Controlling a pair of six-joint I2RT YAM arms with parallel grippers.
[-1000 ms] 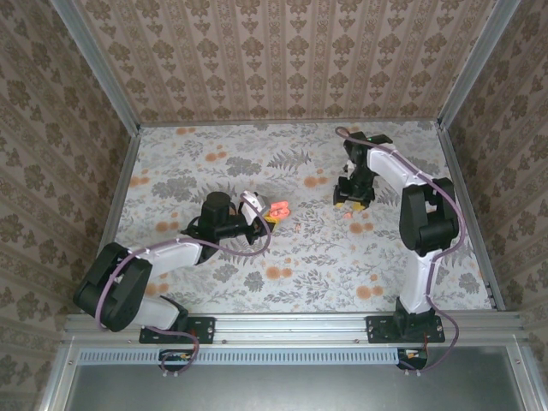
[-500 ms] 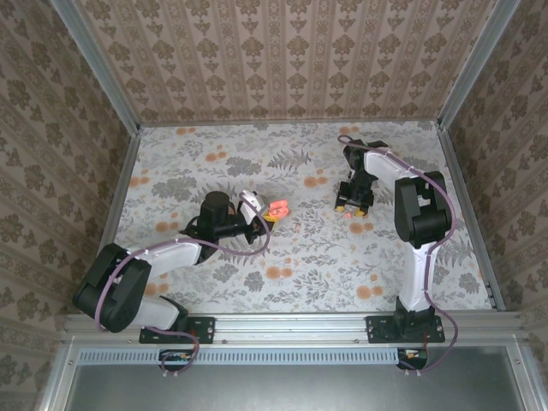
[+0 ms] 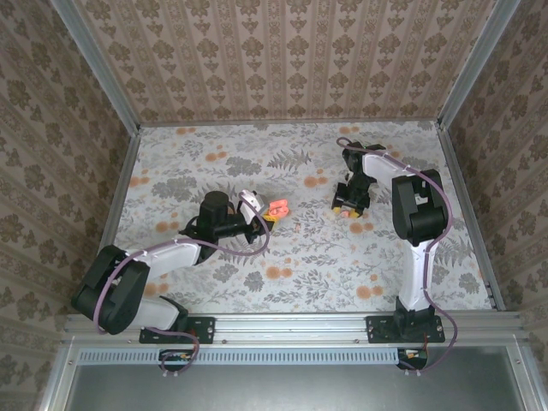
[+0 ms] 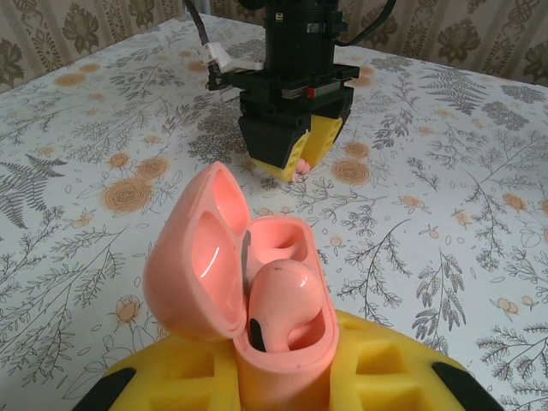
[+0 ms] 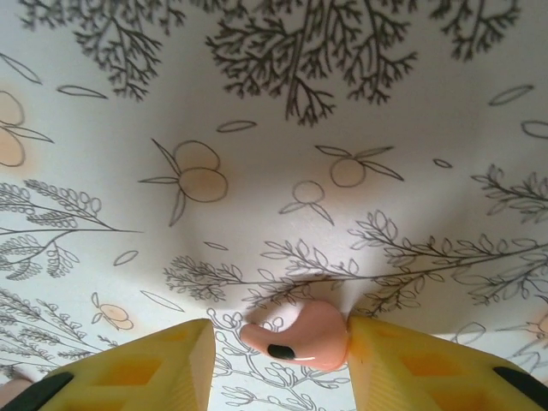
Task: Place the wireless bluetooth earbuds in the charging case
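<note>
My left gripper is shut on the salmon-pink charging case, which stands upright between the yellow fingers with its lid swung open to the left. One earbud sits in the near socket; the far socket is bare. The other earbud lies on the floral table between the jaws of my right gripper. Its right finger touches the bud, while a gap remains at the left finger. From the left wrist view, the right gripper points down at the table.
Floral cloth covers the table, with orange printed blotches scattered on it. Wallpapered walls and metal posts close in the left, back and right. Open cloth lies between the two grippers and toward the front rail.
The right gripper has shifted slightly left and down onto the table, and its jaws have narrowed around the earbud. The left arm and the case have not moved.
</note>
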